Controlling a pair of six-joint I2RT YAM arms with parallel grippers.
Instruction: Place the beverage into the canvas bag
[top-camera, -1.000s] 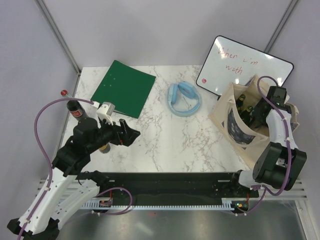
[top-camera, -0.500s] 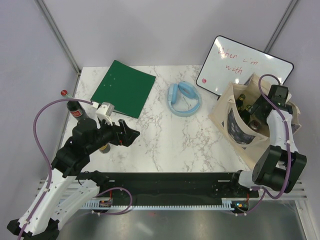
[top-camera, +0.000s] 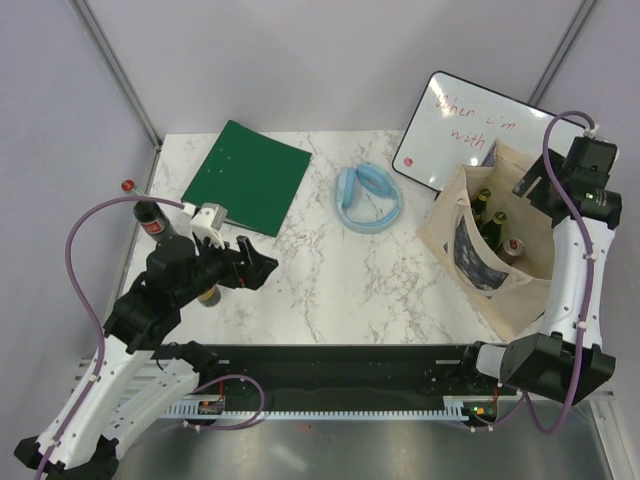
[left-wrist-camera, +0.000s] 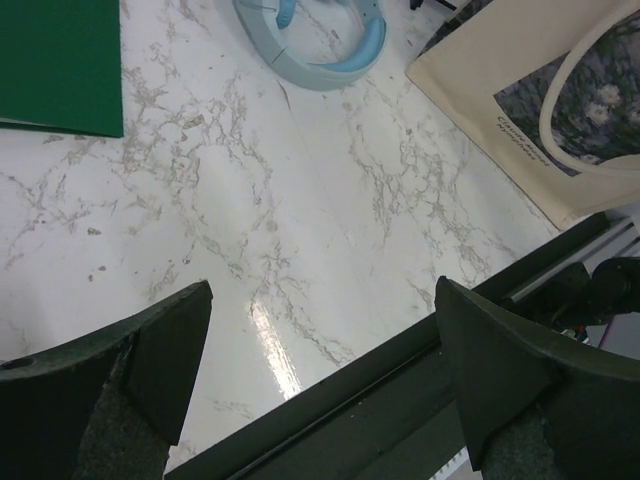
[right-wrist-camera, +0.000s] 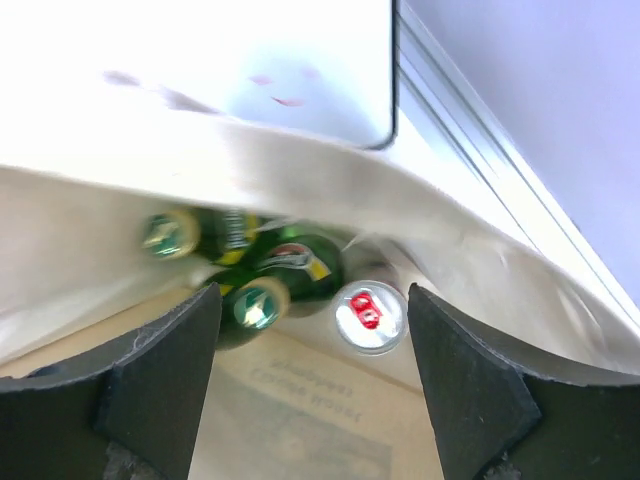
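A second ago the right gripper (top-camera: 532, 187) was down inside the canvas bag (top-camera: 437, 228); now the arm has lifted clear and hangs above the bag's far side, at the desk's (top-camera: 330, 270) far right corner. Its jaws have spread apart and the right wrist view shows nothing between them, only the bag's open mouth below.

Inside the bag a silver can (right-wrist-camera: 369, 317) with a red tab stands upright, just beside two green beer bottles (right-wrist-camera: 250, 305). The can looks like the drink just let go, so this delivery reads as finished and the arm is backing out.

The left gripper (left-wrist-camera: 320, 370) has not moved, its jaws wide and empty, hovering high near the desk's front left. A dark bottle (top-camera: 150, 218) with a red label still stands at the left edge, well apart from the bag, so more drinks probably remain to be carried over
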